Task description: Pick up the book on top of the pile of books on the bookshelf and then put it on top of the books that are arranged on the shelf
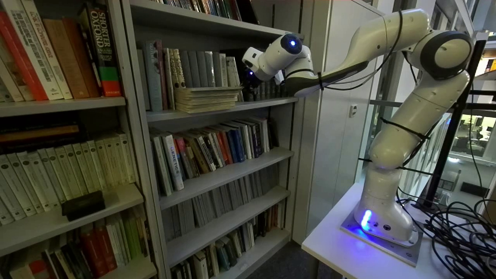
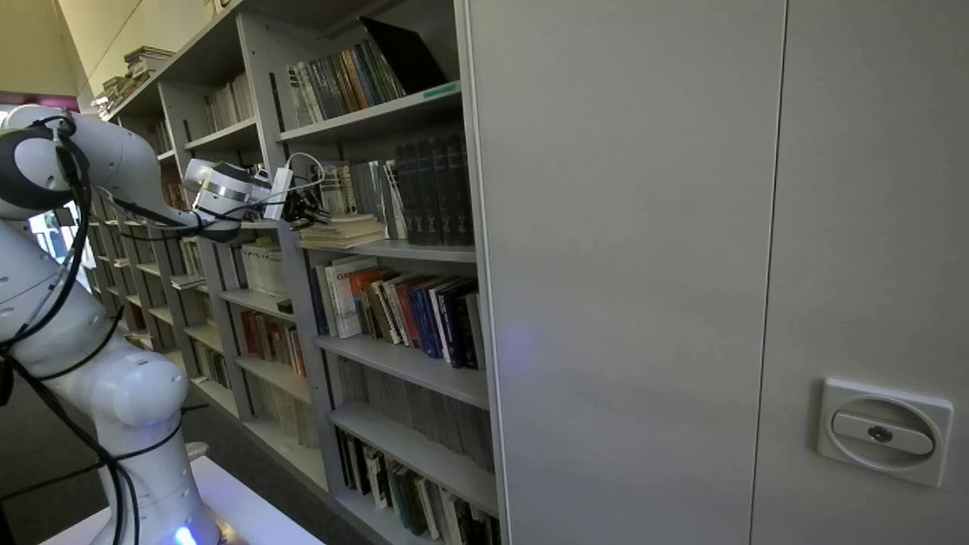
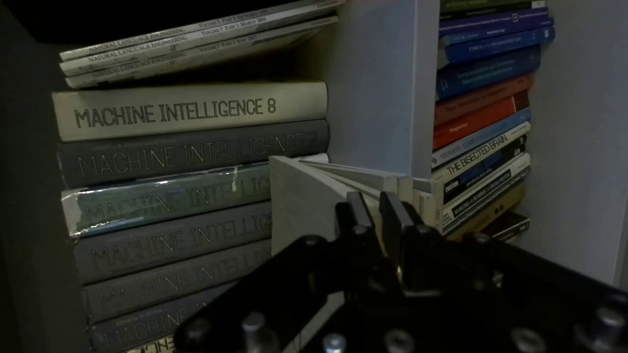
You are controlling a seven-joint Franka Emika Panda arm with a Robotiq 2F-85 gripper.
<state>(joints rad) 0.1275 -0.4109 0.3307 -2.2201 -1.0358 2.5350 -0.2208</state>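
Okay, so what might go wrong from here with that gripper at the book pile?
The black two-finger gripper might drag along more than the thin cream top book, since similar cream books lie directly beneath. Lifting could also scrape or shift the thick upright grey books standing just behind the pile.

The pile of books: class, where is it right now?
In an exterior view, left of centre, the pile of books lies on a shelf, in front of standing books, with the gripper at its right end.
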